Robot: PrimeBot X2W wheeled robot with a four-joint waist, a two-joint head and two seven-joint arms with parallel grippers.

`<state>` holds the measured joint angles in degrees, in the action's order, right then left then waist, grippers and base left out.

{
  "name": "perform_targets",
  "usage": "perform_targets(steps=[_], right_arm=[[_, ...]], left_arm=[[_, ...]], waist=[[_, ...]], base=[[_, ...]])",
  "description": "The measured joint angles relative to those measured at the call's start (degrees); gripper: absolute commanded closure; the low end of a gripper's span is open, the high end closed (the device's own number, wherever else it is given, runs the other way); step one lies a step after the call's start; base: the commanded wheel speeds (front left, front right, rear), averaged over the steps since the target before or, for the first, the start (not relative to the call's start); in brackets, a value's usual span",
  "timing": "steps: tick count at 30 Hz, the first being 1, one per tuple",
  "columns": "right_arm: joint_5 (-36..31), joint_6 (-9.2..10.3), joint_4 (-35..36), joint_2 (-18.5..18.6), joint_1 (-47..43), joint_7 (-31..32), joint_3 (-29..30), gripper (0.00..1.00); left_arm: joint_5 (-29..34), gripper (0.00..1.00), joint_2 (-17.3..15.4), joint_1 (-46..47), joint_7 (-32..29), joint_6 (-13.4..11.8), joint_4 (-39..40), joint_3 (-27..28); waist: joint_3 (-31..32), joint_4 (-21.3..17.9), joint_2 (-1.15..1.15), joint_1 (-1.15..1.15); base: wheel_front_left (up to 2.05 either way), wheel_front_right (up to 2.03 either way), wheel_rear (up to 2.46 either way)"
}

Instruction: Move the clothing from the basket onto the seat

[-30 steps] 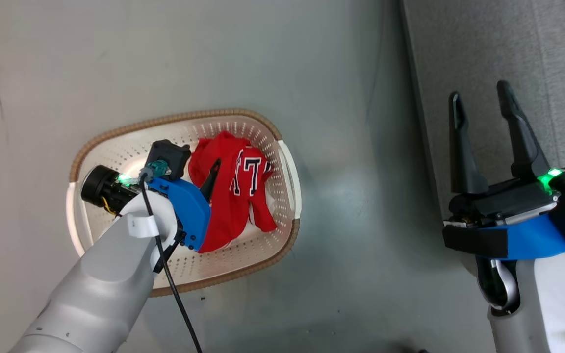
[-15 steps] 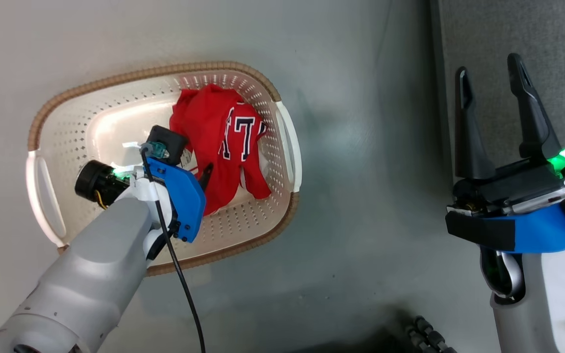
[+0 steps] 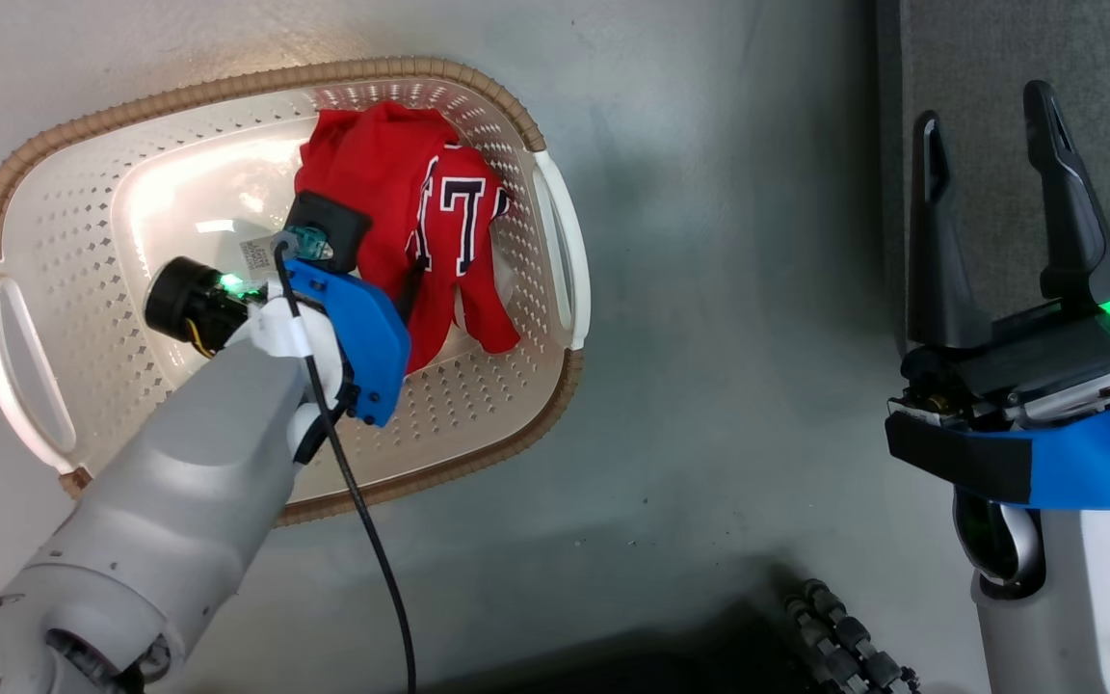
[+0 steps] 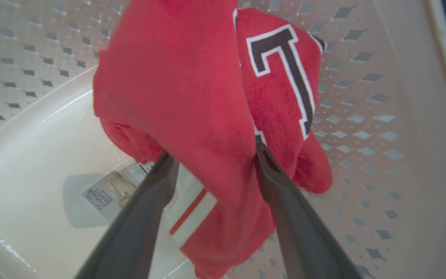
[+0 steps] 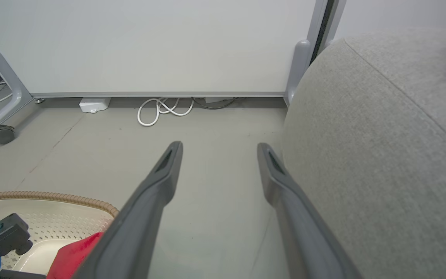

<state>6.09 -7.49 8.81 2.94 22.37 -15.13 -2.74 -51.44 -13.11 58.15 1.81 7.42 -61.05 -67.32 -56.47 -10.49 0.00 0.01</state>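
Between the wide-spread fingers [image 4: 141, 217] of the left hand [image 4: 213, 151], the clothing [image 4: 176, 77] (lettering upward), inside the basket [image 4: 362, 116].

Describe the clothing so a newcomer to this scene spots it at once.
A cream perforated basket stands on the grey floor. Bunched at its right end lies the clothing: bright red with white-edged navy characters, unlike the pale plastic.

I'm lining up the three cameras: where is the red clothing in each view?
Head view: the clothing lies upper centre, inside the basket.
Left wrist view: the clothing covers the top centre.
Right wrist view: the clothing peeks in at bottom left.
Shared landmark: the basket's perforated wall.
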Motion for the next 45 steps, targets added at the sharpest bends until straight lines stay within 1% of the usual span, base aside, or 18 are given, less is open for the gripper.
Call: perform_targets(steps=[1, 2, 3, 8, 15, 21, 27, 29, 32, 36, 45], right_arm=[[0.0, 0.00, 0.0, 0.0, 0.0, 0.0, 0.0, 0.00], [0.0, 0.00, 0.0, 0.0, 0.0, 0.0, 0.0, 0.00], [0.0, 0.00, 0.0, 0.0, 0.0, 0.0, 0.1, 0.00], [0.0, 0.00, -0.2, 0.0, 0.0, 0.0, 0.1, 0.00], [-0.4, 0.00, -0.9, 0.0, 0.2, 0.0, 0.5, 0.00], [-0.4, 0.00, -1.7, 0.0, 0.5, 0.0, 0.5, 0.00], [-0.5, 0.00, -3.3, 0.0, 0.0, 0.0, 0.3, 0.00], [-0.5, 0.00, -4.0, 0.0, -0.4, 0.0, 0.3, 0.00], [-0.5, 0.00, -4.8, 0.0, -1.2, 0.0, 0.3, 0.00], [-0.5, 0.00, -6.3, 0.0, -2.9, 0.0, 0.3, 0.00], [-0.4, 0.00, -8.9, 0.0, -6.7, 0.0, 0.4, 0.00]], left_arm=[[-0.6, 0.33, 0.2, 0.2, 0.1, 0.0, 0.0, -0.3], [-1.4, 0.68, 0.5, 0.2, -0.5, 0.0, 0.1, -0.9], [-1.7, 1.00, 0.7, 0.2, -0.2, 0.0, 0.3, -1.5], [-2.6, 1.00, 0.5, 1.0, 1.5, 0.0, 0.8, -3.8], [-2.5, 1.00, 0.6, 1.3, 6.3, 0.0, 1.6, -5.4], [-2.4, 1.00, 0.9, 1.2, 11.3, 0.0, 1.5, -5.7], [-1.9, 1.00, 0.7, 0.6, 13.0, 0.0, 2.0, -5.7], [-1.5, 1.00, 0.3, 0.6, 13.1, 0.0, 3.4, -4.2], [0.6, 1.00, -0.6, 0.3, 13.2, 0.0, 6.2, -0.5], [5.1, 1.00, -1.4, -1.9, 13.2, 0.0, 8.9, 4.0], [12.5, 1.00, -1.3, -7.0, 13.2, 0.0, 13.6, 12.3]], waist=[[-0.1, 0.0, 0.00, 0.00], [-0.2, 0.1, 0.00, 0.00], [-0.2, 0.1, 0.01, 0.00], [-0.1, 0.4, 0.01, 0.00], [1.5, 1.3, 0.01, 0.00], [4.6, 2.5, 0.01, 0.00], [9.2, 4.1, 0.01, -0.01], [11.0, 4.6, 0.00, -0.01], [14.0, 5.3, 0.01, -0.01], [18.2, 6.1, 0.01, -0.01], [28.7, 7.1, 0.01, -0.02]], base=[[0.00, 0.00, 0.00], [0.00, 0.00, 0.00], [0.00, 0.00, 0.00], [0.00, 0.00, 0.00], [0.00, 0.00, 0.00], [0.00, 0.00, 0.00], [0.00, 0.00, 0.00], [0.00, 0.00, 0.00], [0.00, 0.00, 0.00], [0.00, 0.00, 0.00], [0.00, 0.00, 0.00]])
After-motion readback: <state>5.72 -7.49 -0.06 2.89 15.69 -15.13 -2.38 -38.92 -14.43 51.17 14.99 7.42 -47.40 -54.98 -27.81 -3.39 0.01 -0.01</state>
